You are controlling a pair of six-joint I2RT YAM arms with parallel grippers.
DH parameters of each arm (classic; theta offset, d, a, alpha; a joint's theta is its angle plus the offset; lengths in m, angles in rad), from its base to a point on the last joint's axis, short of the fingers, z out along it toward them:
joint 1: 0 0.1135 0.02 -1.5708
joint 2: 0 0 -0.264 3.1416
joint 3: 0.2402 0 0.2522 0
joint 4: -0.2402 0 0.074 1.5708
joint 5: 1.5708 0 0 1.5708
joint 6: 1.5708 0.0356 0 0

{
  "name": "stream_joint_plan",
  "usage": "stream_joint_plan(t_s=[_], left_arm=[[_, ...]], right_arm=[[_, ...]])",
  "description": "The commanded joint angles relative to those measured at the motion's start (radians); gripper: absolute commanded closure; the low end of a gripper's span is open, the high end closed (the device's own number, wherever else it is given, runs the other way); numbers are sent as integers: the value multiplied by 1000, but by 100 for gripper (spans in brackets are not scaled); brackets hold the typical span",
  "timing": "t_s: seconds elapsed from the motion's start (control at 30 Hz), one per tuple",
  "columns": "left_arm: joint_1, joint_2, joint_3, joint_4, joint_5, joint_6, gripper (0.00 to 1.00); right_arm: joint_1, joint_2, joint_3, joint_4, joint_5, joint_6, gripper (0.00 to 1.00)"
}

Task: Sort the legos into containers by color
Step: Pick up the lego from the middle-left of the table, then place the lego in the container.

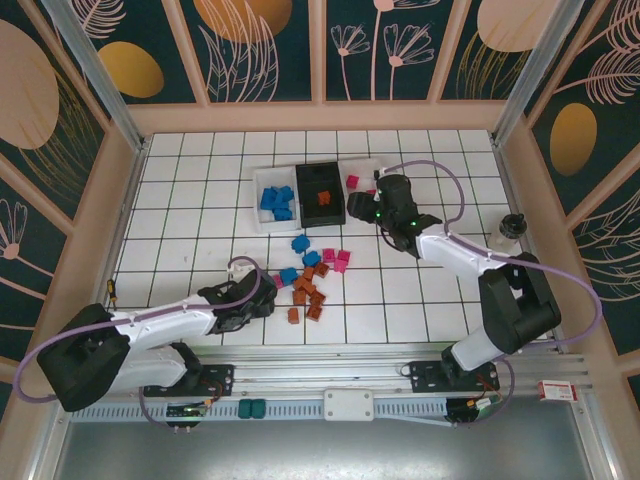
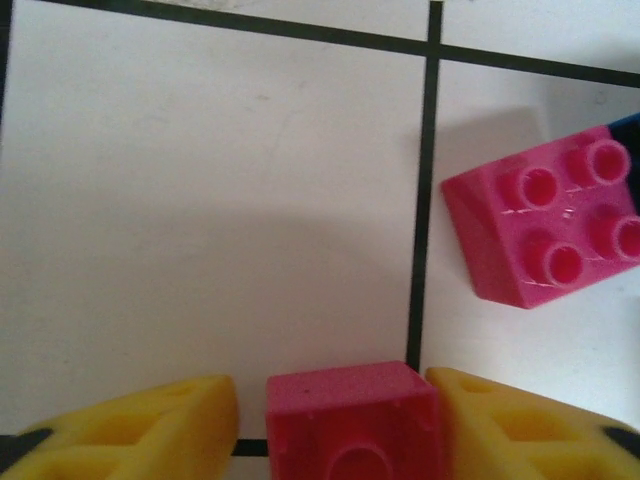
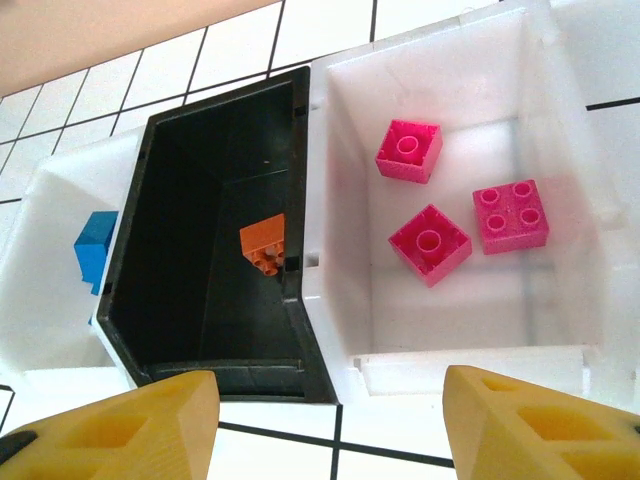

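Left gripper (image 1: 268, 292) low over the white tiled worktop (image 1: 190, 200), close to its near edge, left of centre. Yellow fingers (image 2: 150, 425) parted just wider than a small magenta-pink plastic brick (image 2: 350, 425) standing between them. Right finger against the brick's side, a thin sliver of tile showing beside the left one, so not clamped. Just beyond, across a black grid line, a four-stud pink brick (image 2: 545, 230), tilted, apart from the fingers, a blue edge peeking out behind it.

Right gripper (image 1: 362, 207) hovering above the row of three joined rectangular bins (image 1: 257, 200) near the far edge, about centre. Fingers (image 3: 130, 425) spread wide, gripping nothing, touching nothing. Below them:
- the black middle bin (image 3: 200, 190), holding one orange-brown brick (image 3: 263, 245)
- the right white bin (image 3: 560, 90), holding three pink bricks (image 3: 430, 243)
- the left white bin (image 3: 40, 290), holding blue bricks (image 1: 276, 201)

Loose bricks (image 1: 310, 283) in blue, pink and orange-brown clustered mid-worktop, between the bins and the left gripper. Bare tiles along the left edge, but for a yellow-handled screwdriver, and into the far-left corner. A small dark-capped bottle (image 1: 512, 225) by the right edge.
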Motion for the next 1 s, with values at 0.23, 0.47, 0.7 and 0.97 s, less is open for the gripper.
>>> stream_joint_plan(t_s=[0.23,0.47,0.7,0.97], left_arm=[[-7,5,46,105,147,1,71],[-4,162,386,104,123,171,73],[84,535,879,116,164,318,74],[121,919,1406,-3,198,370,72]], right_arm=[[8,-123,-127,47,14,39,39],[10,-216,-248,63,22,72,39],[11,-302,-342,38,30,95,39],[34,-350,-393,12,40,112,39]])
